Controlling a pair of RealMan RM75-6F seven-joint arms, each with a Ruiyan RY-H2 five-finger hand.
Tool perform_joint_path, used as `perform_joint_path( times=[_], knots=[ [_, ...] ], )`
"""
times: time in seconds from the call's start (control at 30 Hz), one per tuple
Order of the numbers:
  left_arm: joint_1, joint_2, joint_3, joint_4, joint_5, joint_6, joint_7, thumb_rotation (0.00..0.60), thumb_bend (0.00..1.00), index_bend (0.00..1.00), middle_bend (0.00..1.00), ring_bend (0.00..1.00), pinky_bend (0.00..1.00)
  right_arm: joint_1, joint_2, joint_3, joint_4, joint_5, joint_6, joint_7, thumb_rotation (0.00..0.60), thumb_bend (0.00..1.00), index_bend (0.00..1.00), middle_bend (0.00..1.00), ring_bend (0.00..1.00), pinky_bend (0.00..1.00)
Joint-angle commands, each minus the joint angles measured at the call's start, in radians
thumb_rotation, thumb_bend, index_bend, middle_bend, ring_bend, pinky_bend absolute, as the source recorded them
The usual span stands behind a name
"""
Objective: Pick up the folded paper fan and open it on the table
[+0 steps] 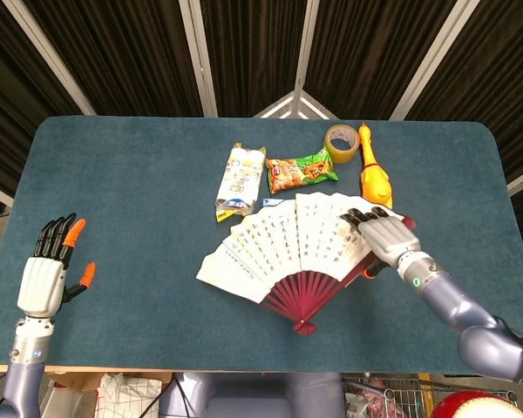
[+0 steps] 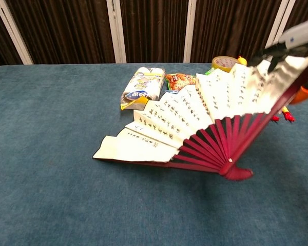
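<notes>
The paper fan is spread wide, white leaf with black writing and dark red ribs meeting at a pivot near the table's front. Its left end lies on the blue table; its right end is raised. My right hand grips that raised right edge, fingers over the leaf. My left hand hovers at the table's front left corner, fingers apart, holding nothing; the chest view does not show it.
Behind the fan lie a white snack pack, an orange-green snack bag, a tape roll and a yellow rubber chicken. The chicken sits just behind my right hand.
</notes>
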Motion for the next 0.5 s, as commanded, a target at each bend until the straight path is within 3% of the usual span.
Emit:
perform_joint_path(
  times=[0.03, 0.1, 0.23, 0.4, 0.5],
  knots=[
    [0.001, 0.0, -0.002, 0.0, -0.001, -0.002, -0.001, 0.6, 0.56, 0.05, 0.0, 0.0, 0.0, 0.103, 0.079, -0.023, -0.022, 0.065, -0.037, -0.007, 0.6, 0.24, 0.0, 0.0, 0.14, 0.01],
    [0.001, 0.0, -0.004, 0.002, -0.003, -0.004, -0.002, 0.6, 0.56, 0.05, 0.0, 0.0, 0.0, 0.168, 0.103, -0.077, -0.032, 0.083, 0.008, -0.081, 0.6, 0.24, 0.0, 0.0, 0.14, 0.01],
    [0.002, 0.002, -0.006, 0.001, -0.002, -0.005, -0.004, 0.6, 0.56, 0.05, 0.0, 0.0, 0.0, 0.271, 0.102, -0.176, -0.085, 0.117, 0.216, -0.285, 0.6, 0.24, 0.0, 0.0, 0.14, 0.01],
    [0.004, 0.002, -0.005, -0.002, 0.001, -0.007, -0.002, 0.6, 0.56, 0.05, 0.0, 0.0, 0.0, 0.277, 0.053, -0.184, -0.124, 0.053, 0.462, -0.398, 0.6, 0.24, 0.0, 0.0, 0.14, 0.01],
    [0.004, 0.001, -0.005, -0.003, 0.002, -0.012, 0.002, 0.6, 0.56, 0.05, 0.0, 0.0, 0.0, 0.266, 0.049, -0.173, -0.142, 0.012, 0.524, -0.414, 0.6, 0.24, 0.0, 0.0, 0.14, 0.01]
  ],
)
